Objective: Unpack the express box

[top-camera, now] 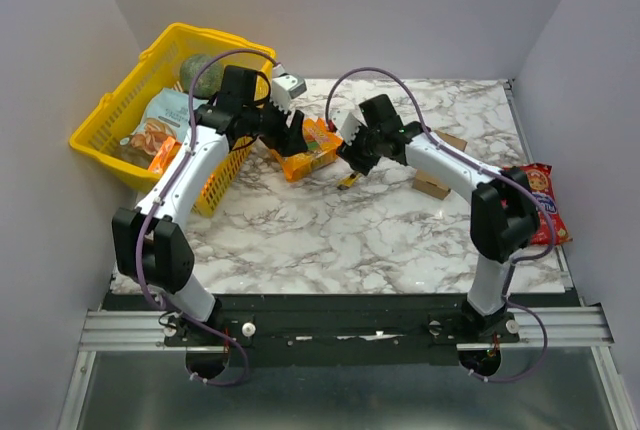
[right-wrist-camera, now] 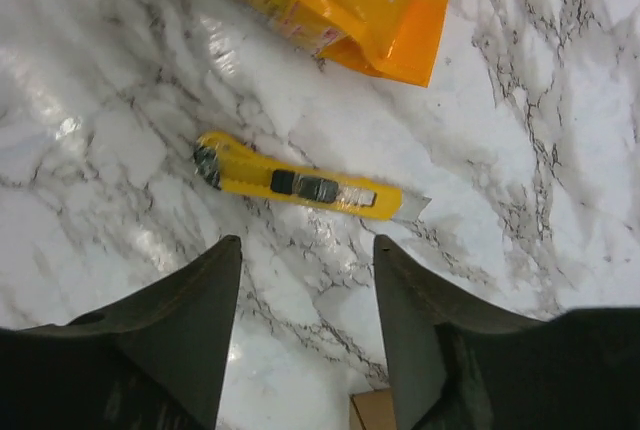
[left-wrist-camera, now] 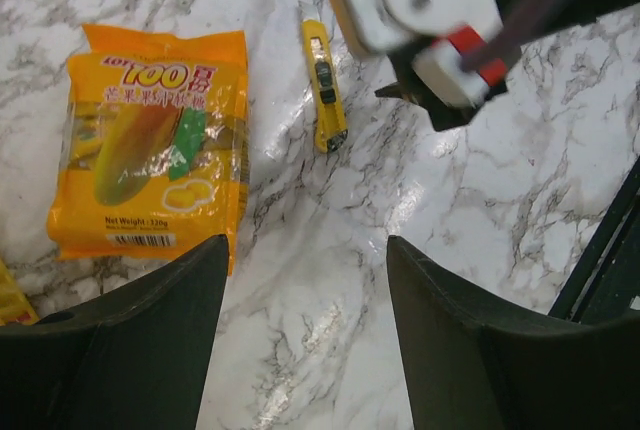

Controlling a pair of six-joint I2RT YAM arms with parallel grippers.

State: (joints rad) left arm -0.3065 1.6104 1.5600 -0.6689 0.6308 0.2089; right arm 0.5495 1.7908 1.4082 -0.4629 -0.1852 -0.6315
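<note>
Marbled white counter [top-camera: 330, 240] is carrying everything here, with a yellow basket [top-camera: 110, 100] sitting at its far left corner. The right arm [top-camera: 440, 155] is reaching toward the middle and the left arm [top-camera: 190, 165] is leaning in from the basket side. Both the right jaws and the left jaws are standing wide apart and gripping nothing. The brown cardboard box [top-camera: 432, 186] is lying under the right arm's forearm and showing on either side of it. That is putting it behind the right jaws, toward the right of the counter, and well apart from the left jaws; its long axis is too hidden to judge. An orange snack packet [top-camera: 312, 148] is lying flat between the two arms. Just ahead of the right jaws a yellow utility knife [right-wrist-camera: 300, 187] is lying with its long axis running along the line on which those jaws close. I am judging that the wrist is needing a quarter turn before they could be pinching its narrow body.
</note>
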